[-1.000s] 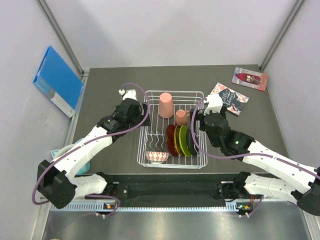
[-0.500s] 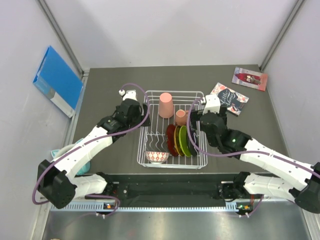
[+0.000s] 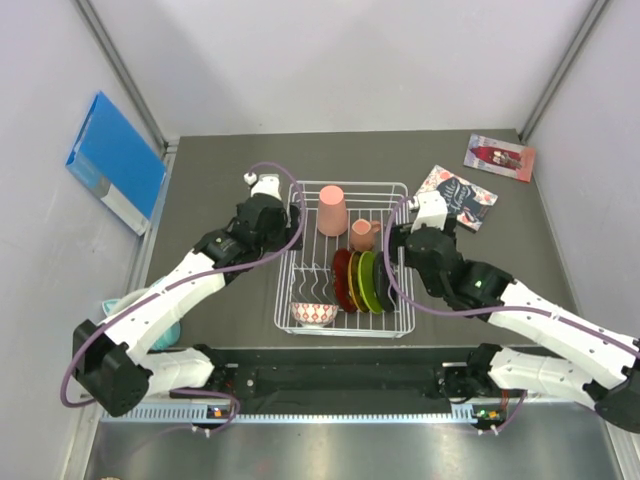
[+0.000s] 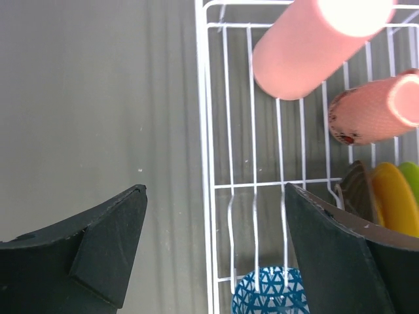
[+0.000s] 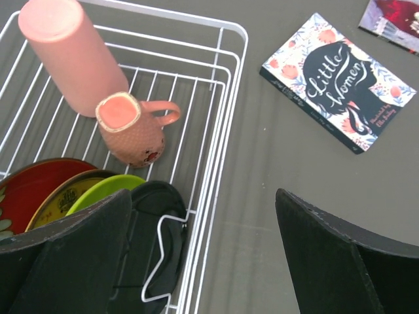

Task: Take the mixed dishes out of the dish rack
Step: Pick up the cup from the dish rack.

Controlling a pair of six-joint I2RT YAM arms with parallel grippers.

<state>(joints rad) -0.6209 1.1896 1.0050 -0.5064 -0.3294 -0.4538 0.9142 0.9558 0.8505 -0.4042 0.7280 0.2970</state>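
The left gripper [image 4: 215, 191] was held wide apart over the left rim of the dish rack [image 3: 305, 262], and the right gripper [image 5: 203, 194] was spread likewise above its right rim. The tall pink cup [image 3: 332, 210], salmon mug [image 3: 362, 234], plates [image 3: 362, 280] and patterned bowl [image 3: 314, 313] were seen inside the rack.

patterned bowl [image 4: 268, 291]: cut by bottom edge | red plate [image 5: 26, 190]: cut left
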